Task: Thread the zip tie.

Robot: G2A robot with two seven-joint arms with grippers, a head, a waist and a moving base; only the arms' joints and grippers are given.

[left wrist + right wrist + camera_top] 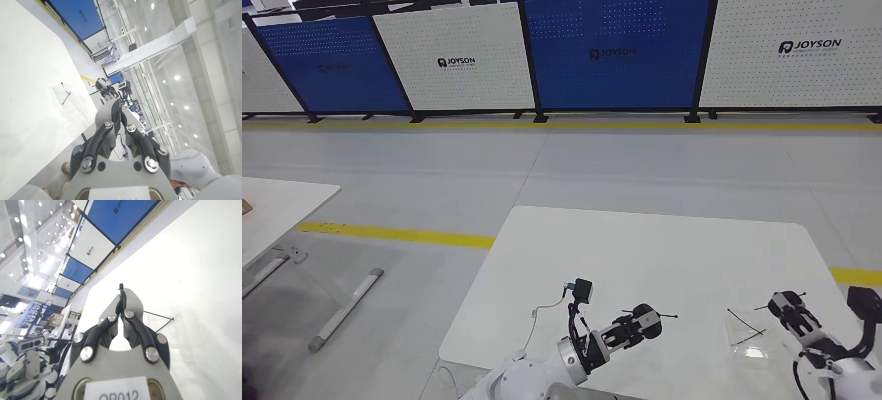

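- Tie (pixel 121 287) pinched in right gripper (pixel 120 295), head poking past the tips.
- Second tie (pixel 670 317) clamped in left gripper (pixel 652 319), well apart from the first.
- Spare ties (pixel 745 326) lie on table (pixel 642 250) between them.
- Threading looks unstarted; a tail must yet meet a head.

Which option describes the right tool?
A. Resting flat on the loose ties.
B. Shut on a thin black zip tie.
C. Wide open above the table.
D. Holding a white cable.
B: the right tool has its fingers pressed together on a thin black zip tie whose end pokes past the tips; the loose ties lie apart from it on the table.
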